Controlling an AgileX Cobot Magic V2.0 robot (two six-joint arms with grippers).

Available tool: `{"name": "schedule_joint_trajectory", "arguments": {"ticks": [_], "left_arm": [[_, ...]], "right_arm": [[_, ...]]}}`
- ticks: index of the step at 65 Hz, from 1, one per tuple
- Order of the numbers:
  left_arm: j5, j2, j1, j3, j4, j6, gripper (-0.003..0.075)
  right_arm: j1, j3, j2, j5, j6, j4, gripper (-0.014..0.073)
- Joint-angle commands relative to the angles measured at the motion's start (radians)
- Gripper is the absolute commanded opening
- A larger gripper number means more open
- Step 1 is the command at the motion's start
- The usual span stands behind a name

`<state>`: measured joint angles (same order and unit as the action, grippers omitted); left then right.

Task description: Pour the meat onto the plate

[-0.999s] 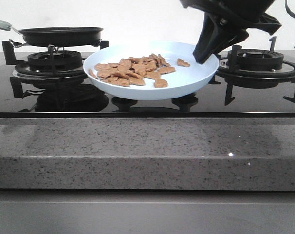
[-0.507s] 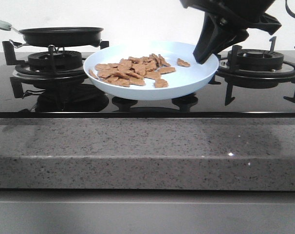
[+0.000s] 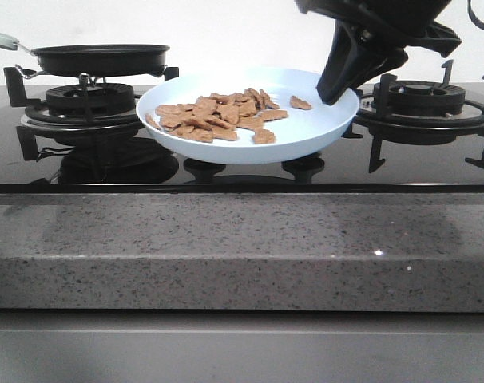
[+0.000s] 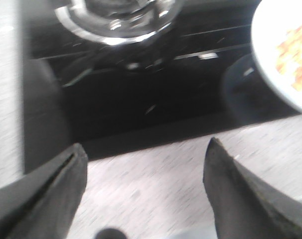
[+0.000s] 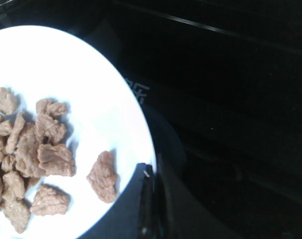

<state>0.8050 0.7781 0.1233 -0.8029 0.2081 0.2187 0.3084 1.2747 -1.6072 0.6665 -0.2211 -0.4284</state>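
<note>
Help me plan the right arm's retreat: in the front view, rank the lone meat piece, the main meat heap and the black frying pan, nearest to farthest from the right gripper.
From the right gripper:
1. Lone meat piece, just left of it on the plate.
2. Main meat heap, mid-plate.
3. Black frying pan, far left burner.

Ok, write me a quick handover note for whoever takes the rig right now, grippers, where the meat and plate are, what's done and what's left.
Right gripper: shut on the plate's right rim; the plate appears to be held just above the glass cooktop between the two burners.
Left gripper: open, empty, over the stone counter edge, not visible in the front view.
The meat is heaped on the plate's left half, one piece lying apart near the right gripper.
The frying pan sits on the left burner; nothing shows above its rim.
Done: meat is on the plate.
Left: probably set the plate down and release it.
</note>
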Motion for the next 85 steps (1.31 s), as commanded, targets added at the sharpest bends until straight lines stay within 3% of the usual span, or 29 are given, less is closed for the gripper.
{"name": "schedule_joint_trajectory", "arguments": {"ticks": [1,18,27,53,85], "left_arm": [[-0.063,-0.029,0.006,-0.022,0.001,-0.017,0.0482],[-0.063,-0.039,0.006,-0.022,0.003,-0.017,0.0481],[-0.063,-0.039,0.006,-0.022,0.003,-0.017,0.0481],[-0.069,-0.039,0.006,-0.022,0.013,-0.017,0.0481],[-0.069,-0.039,0.006,-0.022,0.013,-0.017,0.048]], "right_arm": [[0.002,0.023,0.04,-0.045,-0.01,-0.021,-0.0118],[0.002,0.024,0.04,-0.039,-0.01,-0.022,-0.0118],[-0.001,0.081,0.04,0.036,-0.01,-0.008,-0.0118],[-0.127,0.412,-0.102,0.158,-0.008,-0.029,-0.0118],[-0.131,0.734,-0.421,0.173,-0.008,-0.009,-0.0118]]}}
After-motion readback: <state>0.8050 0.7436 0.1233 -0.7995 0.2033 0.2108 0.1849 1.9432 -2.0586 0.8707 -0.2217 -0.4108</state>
